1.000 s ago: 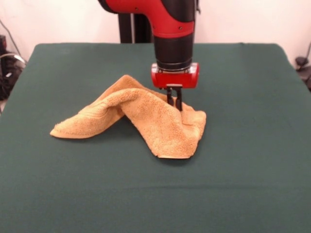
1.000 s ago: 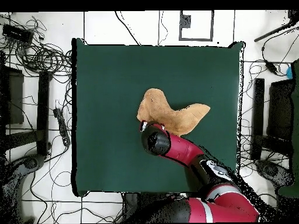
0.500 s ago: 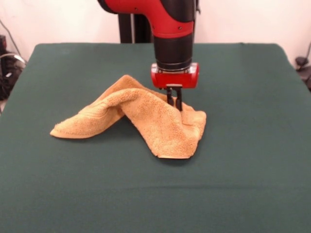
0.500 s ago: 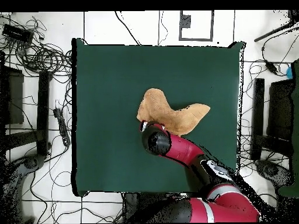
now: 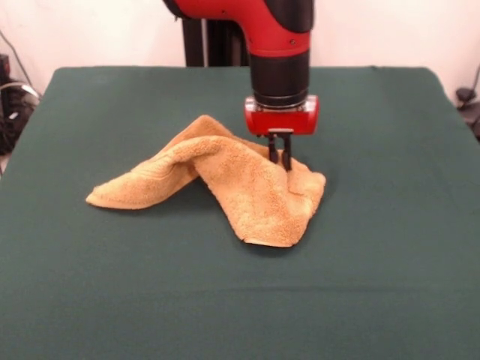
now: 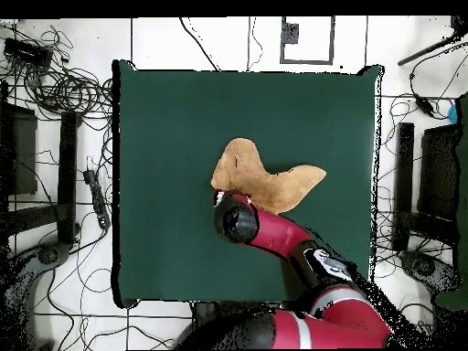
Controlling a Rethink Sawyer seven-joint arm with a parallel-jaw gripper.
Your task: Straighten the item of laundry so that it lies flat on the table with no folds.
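Towel (image 5: 225, 184): lying crumpled near the middle of the table (image 5: 375, 285), humped into a ridge running from a flat left end up to a peak and down to a folded right lobe; a woven band is showing near the left end.
Claw (image 5: 280, 157): pointing straight down, its two black fingers (image 5: 273, 148) standing close together with only a narrow slit between them, tips pressing into the towel's right part; they are looking pinched on a bit of terry there.
Arm (image 5: 279, 52): red and black, coming down from above, a red block sitting just over the fingers.
Writing: no brand, label or lettering is reading clearly anywhere.
Front view only: showing the towel's height, its folds and the fingers meeting the cloth.
Overhead view only: showing the towel (image 6: 260, 178) as a bent, boomerang-like outline, one lobe pointing up and one to the right; the arm (image 6: 274, 233) is covering the claw, so the fingers are hiding from this side.
Table: covered in plain dark green cloth, much larger than the towel.
Room: pale wall behind; tiled floor (image 6: 164, 41) around the table, with black cables (image 6: 64, 82) trailing over it and dark equipment standing at both sides.
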